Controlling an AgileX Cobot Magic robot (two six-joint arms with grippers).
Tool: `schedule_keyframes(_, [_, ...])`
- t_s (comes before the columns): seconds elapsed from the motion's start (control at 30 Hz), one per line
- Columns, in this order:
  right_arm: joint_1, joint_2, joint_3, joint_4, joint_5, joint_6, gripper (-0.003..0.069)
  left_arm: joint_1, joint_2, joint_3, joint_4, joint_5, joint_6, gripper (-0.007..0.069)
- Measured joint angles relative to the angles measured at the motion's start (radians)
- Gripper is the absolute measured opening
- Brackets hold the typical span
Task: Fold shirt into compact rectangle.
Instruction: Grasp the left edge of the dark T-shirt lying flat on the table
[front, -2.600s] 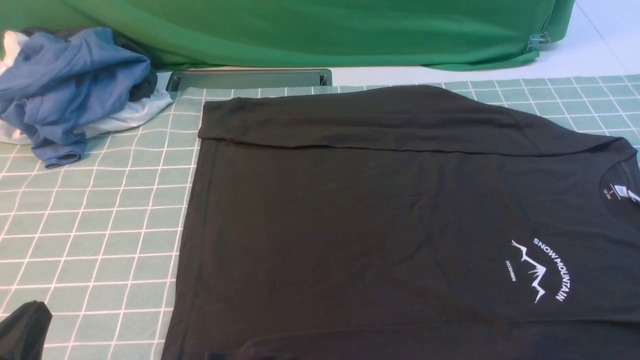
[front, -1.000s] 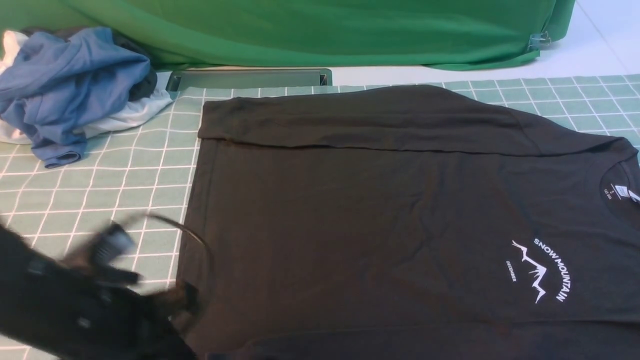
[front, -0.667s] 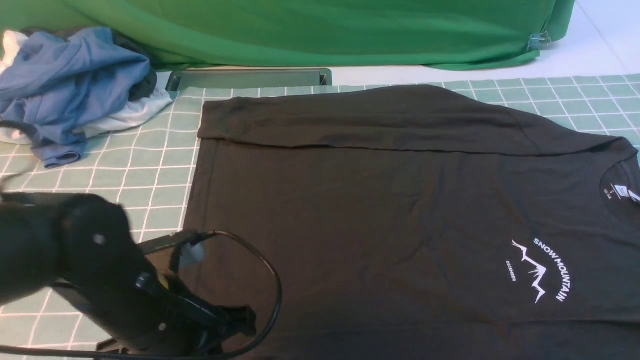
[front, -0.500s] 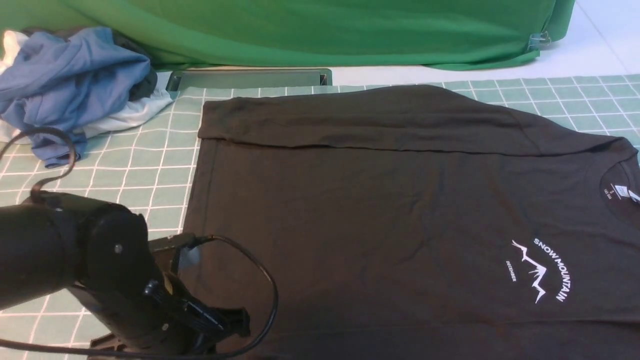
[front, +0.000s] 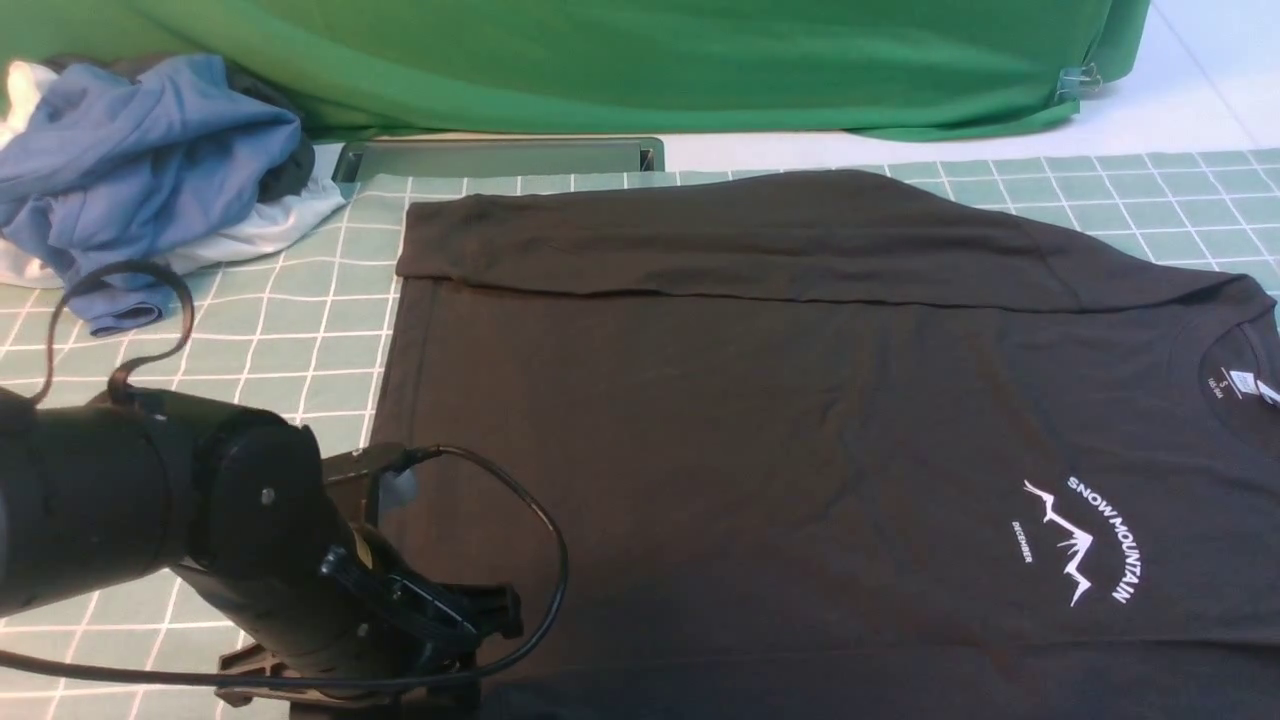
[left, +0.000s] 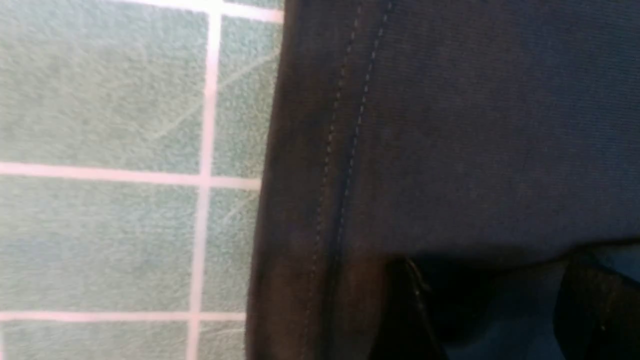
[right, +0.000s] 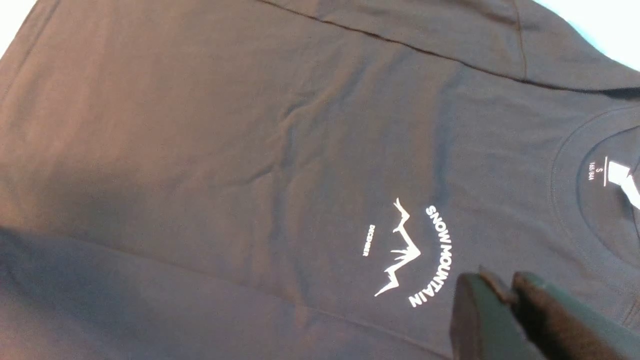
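One shirt (front: 760, 420), two grippers (left: 500, 310) (right: 500, 282)

A pale green mat (front: 250, 400) ruled with white grid lines covers most of the white tabletop (front: 1150, 120). The black shirt (front: 800, 420) lies flat on the mat and fills the front view from the centre out to 3 and 5 o'clock. Its hem is toward 9 o'clock, its collar is toward 3, and its far long side is folded over onto the body. At 10 o'clock a crumpled blue garment (front: 140, 170) is heaped on a white garment (front: 250, 232), partly on the mat. A grey metal tray (front: 495, 157) lies at 11 o'clock along the mat's far edge, just in front of the green cloth (front: 600, 60) draped across 12 o'clock.
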Motion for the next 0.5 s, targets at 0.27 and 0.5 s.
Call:
schedule_keyframes(0.27, [0.000,0.000,0.000,-0.001,-0.001,-0.009,0.0119,0.000,0.024,0.018,-0.048,-0.029,0.000,0.0377])
schedule_keyframes(0.5, [0.001,0.000,0.001,-0.001,-0.008,-0.017,0.0131,0.000,0.026,0.018,-0.051,-0.018,0.025,0.0246])
